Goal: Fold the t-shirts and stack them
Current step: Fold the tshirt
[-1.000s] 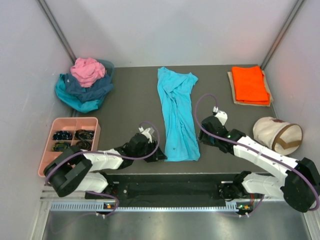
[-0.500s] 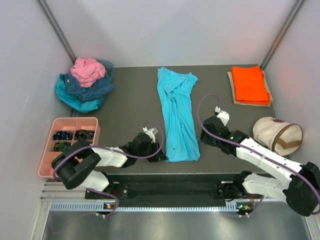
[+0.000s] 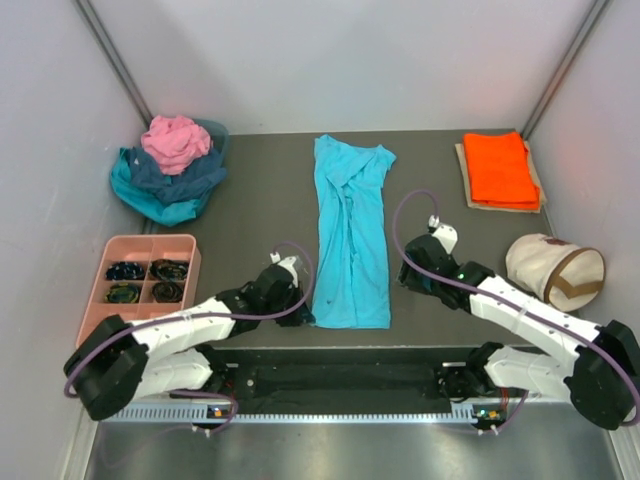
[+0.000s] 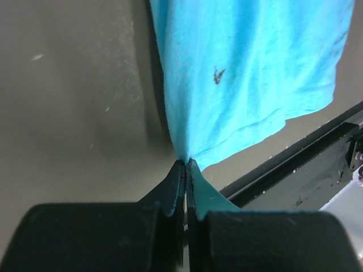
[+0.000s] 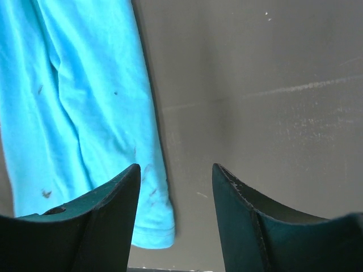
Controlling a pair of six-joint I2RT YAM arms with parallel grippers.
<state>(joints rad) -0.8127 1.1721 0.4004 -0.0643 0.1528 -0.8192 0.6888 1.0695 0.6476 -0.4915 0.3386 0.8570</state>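
Note:
A bright turquoise t-shirt [image 3: 350, 235] lies folded into a long strip down the middle of the table, neck at the far end. My left gripper [image 3: 303, 312] is shut on the near left corner of its hem; the left wrist view shows the turquoise cloth [image 4: 249, 73] pinched and pulled taut from the jaws [image 4: 186, 165]. My right gripper [image 3: 405, 277] is open and empty, just right of the strip's near end; its wrist view shows the shirt's edge [image 5: 85, 113] within the gap [image 5: 176, 170]. A folded orange t-shirt [image 3: 499, 168] lies at the far right. Pink, navy and teal shirts [image 3: 170, 165] are piled far left.
A pink tray [image 3: 185, 245] with dark items in its compartments sits at the left near edge. A cream canvas bag with a brown strap [image 3: 554, 270] lies at the right. The black rail [image 3: 340, 375] runs along the table's front edge.
My left gripper has taken the hem's near left corner and pulled it left; the strip's near end has shifted left and straightened. The right gripper has barely moved.

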